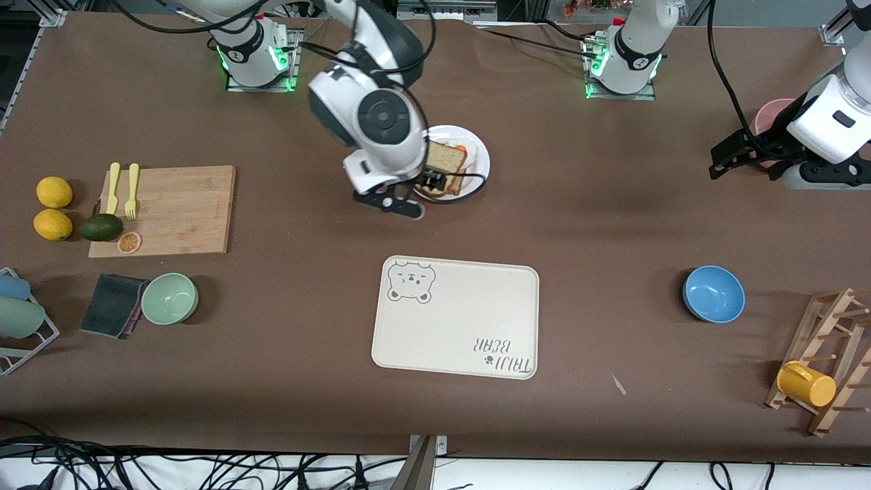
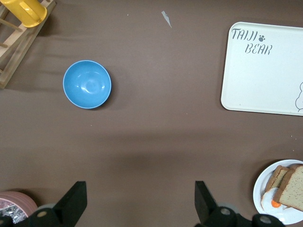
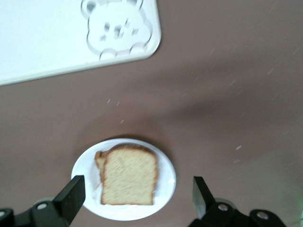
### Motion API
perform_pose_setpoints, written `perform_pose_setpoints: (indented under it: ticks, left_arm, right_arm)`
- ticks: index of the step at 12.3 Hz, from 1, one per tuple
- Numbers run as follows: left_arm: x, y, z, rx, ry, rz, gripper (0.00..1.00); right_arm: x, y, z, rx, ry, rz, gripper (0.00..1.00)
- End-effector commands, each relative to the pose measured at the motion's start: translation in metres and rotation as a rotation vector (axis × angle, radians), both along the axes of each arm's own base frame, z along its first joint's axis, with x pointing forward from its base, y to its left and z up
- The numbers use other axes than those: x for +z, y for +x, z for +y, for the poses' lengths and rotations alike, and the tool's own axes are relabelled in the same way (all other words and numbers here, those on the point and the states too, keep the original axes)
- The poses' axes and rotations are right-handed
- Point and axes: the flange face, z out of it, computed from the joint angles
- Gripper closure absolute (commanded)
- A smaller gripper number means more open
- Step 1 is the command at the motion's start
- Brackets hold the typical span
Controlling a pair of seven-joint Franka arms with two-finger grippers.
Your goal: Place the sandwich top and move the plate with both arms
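The white plate (image 1: 480,162) sits on the table near the arms' bases, about midway between the two arms' ends. The sandwich top (image 1: 446,158), a tan bread slice, lies flat on the stack on it, with a bit of egg showing beside it. My right gripper (image 1: 429,178) hangs open and empty over the plate. In the right wrist view the sandwich top (image 3: 129,182) and plate (image 3: 166,177) lie below the open right gripper (image 3: 137,196). My left gripper (image 1: 745,167) is open and empty over bare table at the left arm's end. The left wrist view shows the left gripper (image 2: 139,198), the plate (image 2: 263,182) and the sandwich top (image 2: 294,189).
The beige bear tray (image 1: 456,327) lies nearer the front camera than the plate. A blue bowl (image 1: 713,292) and a rack with a yellow mug (image 1: 806,383) are at the left arm's end. A pink bowl (image 1: 772,112) is by the left gripper. A cutting board (image 1: 170,211) and a green bowl (image 1: 169,298) are at the right arm's end.
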Motion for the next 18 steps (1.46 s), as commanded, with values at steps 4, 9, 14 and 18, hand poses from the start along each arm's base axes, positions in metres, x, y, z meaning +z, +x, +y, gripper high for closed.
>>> perform_pose_setpoints:
  ticks: [4, 9, 14, 18]
  left_arm:
    - [0.004, -0.003, -0.001, 0.002, 0.032, 0.001, 0.00]
    - [0.004, -0.003, -0.001, 0.002, 0.032, 0.001, 0.00]
    - [0.004, -0.003, -0.001, 0.002, 0.032, 0.001, 0.00]
    - [0.002, -0.003, -0.003, -0.008, 0.016, 0.006, 0.00]
  right_arm:
    - [0.076, 0.059, -0.150, 0.161, -0.003, -0.033, 0.00]
    - [0.126, 0.048, -0.270, 0.254, -0.062, -0.041, 0.00]
    - [0.155, 0.043, -0.353, 0.264, -0.063, -0.055, 0.00]
    - [0.155, 0.049, -0.380, 0.216, -0.072, -0.061, 0.00]
